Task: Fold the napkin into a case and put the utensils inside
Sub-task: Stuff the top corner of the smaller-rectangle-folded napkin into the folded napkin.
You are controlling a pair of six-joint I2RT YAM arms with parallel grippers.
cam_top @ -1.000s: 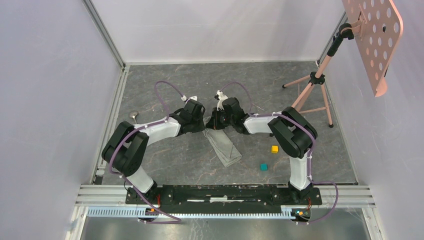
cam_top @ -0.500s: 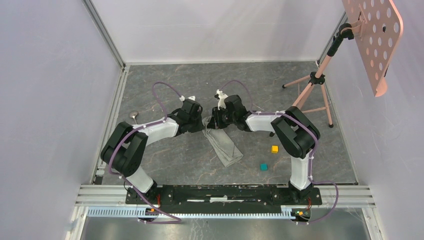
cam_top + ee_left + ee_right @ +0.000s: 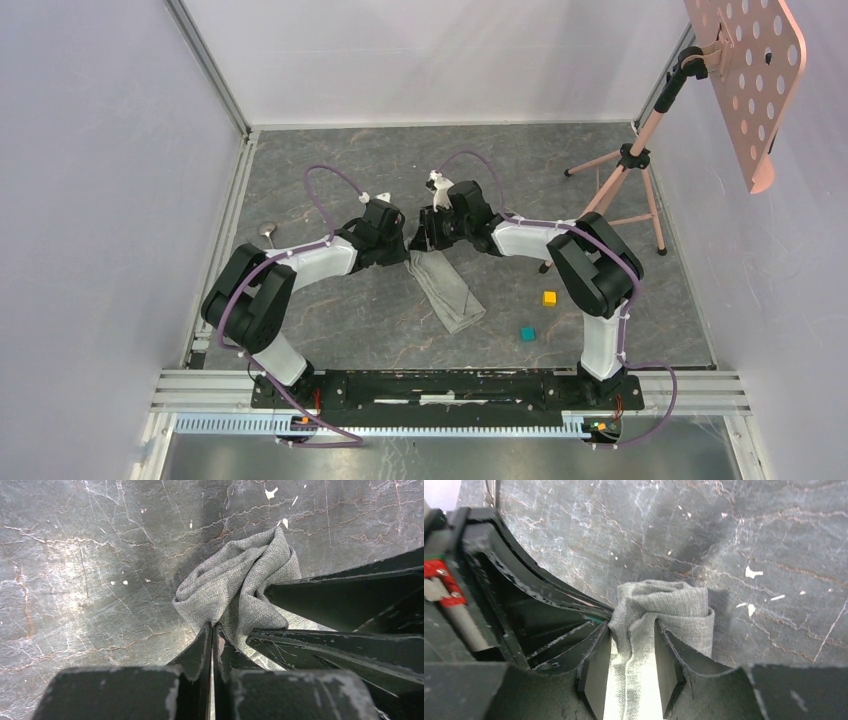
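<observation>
- Napkin (image 3: 447, 293) lies as a long narrow strip near the middle of the tabletop (image 3: 330, 310), running from the tools toward the near right, its near end flat on the surface.
- Left tool (image 3: 212, 630) has its fingers pressed together, pinching a bunched edge of the cloth.
- Right tool (image 3: 634, 630) is at a narrow gap, part open around a rolled wad of the same far end. Both tools sit almost touching each other at that end.
- Change over the last second: the right tool has crept toward the far side, while the left one has stayed still. The far end of the cloth has stayed put, and the strip looks much the same. The near end has barely shifted.
- Meaning for the task, as a judgement: folding is mid-way. The cloth is gathered lengthwise but there is no finished case or open pocket yet. The current move looks like the right tool letting go to take a new grip.
- Spoon (image 3: 267, 230) sits at the far left by the rail, well apart from the cloth and untouched. Fork cannot be made out.
- Yellow cube (image 3: 549, 298) and teal cube (image 3: 527, 333) lie to the right of the strip, clear of it.
</observation>
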